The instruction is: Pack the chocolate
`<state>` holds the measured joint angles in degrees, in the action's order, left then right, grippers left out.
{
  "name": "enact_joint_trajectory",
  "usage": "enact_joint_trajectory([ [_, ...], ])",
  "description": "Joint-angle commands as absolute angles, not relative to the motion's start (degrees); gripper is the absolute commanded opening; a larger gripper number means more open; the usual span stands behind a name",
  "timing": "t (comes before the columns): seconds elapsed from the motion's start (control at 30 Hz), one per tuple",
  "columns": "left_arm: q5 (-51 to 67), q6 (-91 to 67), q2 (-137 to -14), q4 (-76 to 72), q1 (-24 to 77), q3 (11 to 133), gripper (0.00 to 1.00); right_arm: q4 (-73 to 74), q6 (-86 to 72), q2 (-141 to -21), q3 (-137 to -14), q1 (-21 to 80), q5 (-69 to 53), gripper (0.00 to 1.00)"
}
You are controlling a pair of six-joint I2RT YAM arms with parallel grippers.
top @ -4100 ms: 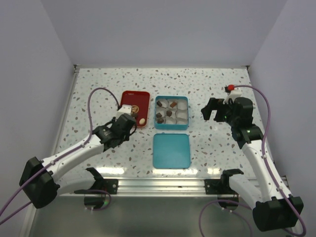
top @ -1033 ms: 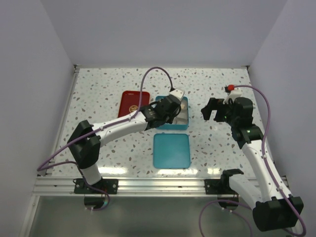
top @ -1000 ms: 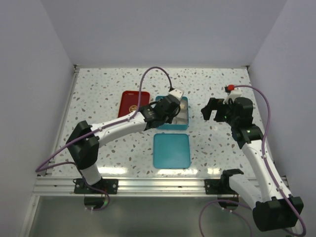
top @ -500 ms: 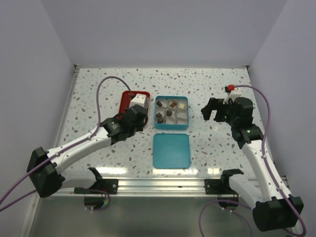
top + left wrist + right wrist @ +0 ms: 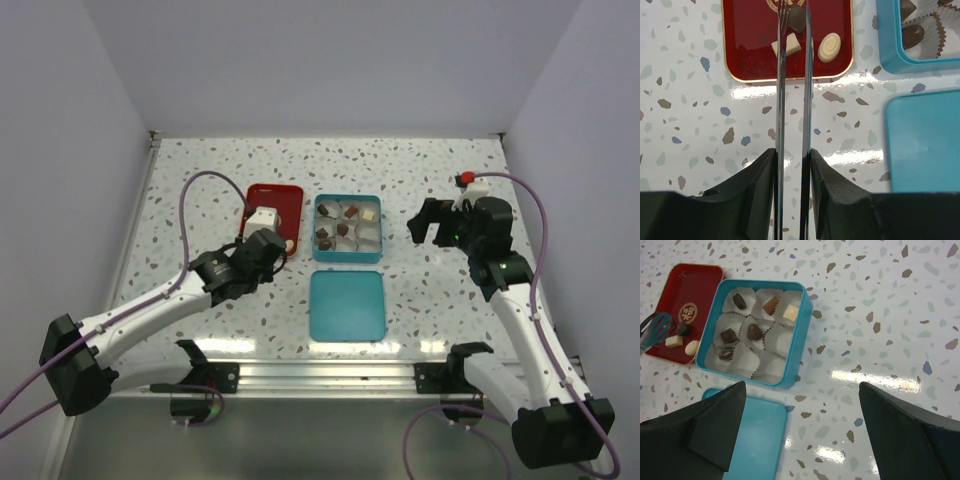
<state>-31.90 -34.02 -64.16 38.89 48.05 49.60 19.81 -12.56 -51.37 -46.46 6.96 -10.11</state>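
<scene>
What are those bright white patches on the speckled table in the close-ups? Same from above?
It is reflected light. Left wrist view: white glare streaks the table just below the red tray. Right wrist view: similar glare right of the teal tin; the right tool's fingers show dark and featureless. Top view: strong white glare along the table's front edge.

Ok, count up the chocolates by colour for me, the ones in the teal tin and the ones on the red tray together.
Dark brown chocolates: 5
Cream chocolates: 3
Tan chocolate: 1
Total: 9
</scene>
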Motion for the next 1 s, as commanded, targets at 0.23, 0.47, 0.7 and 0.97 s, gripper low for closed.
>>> enact_joint_trajectory([
  [0.23, -34.3, -34.6, -66.1, 37.1, 46.9, 48.9, 0.41, 19.1, -12.5, -50.6, -46.7, 6.9, -11.5, 0.99],
  [0.47, -33.2, -33.1, -66.6, 34.6, 45.4, 48.5, 0.41, 19.1, -12.4, -50.6, -46.7, 6.9, -11.4, 0.99],
  [0.7, -31.6, -31.5, -68.4, 32.3, 45.1, 48.5, 0.42, 19.0, -12.4, -50.7, -46.8, 6.9, -11.4, 0.99],
  [0.97, -30.8, -30.4, -68.4, 31.4, 45.1, 48.3, 0.44, 18.9, -12.4, -51.0, -46.8, 6.9, -11.3, 0.99],
])
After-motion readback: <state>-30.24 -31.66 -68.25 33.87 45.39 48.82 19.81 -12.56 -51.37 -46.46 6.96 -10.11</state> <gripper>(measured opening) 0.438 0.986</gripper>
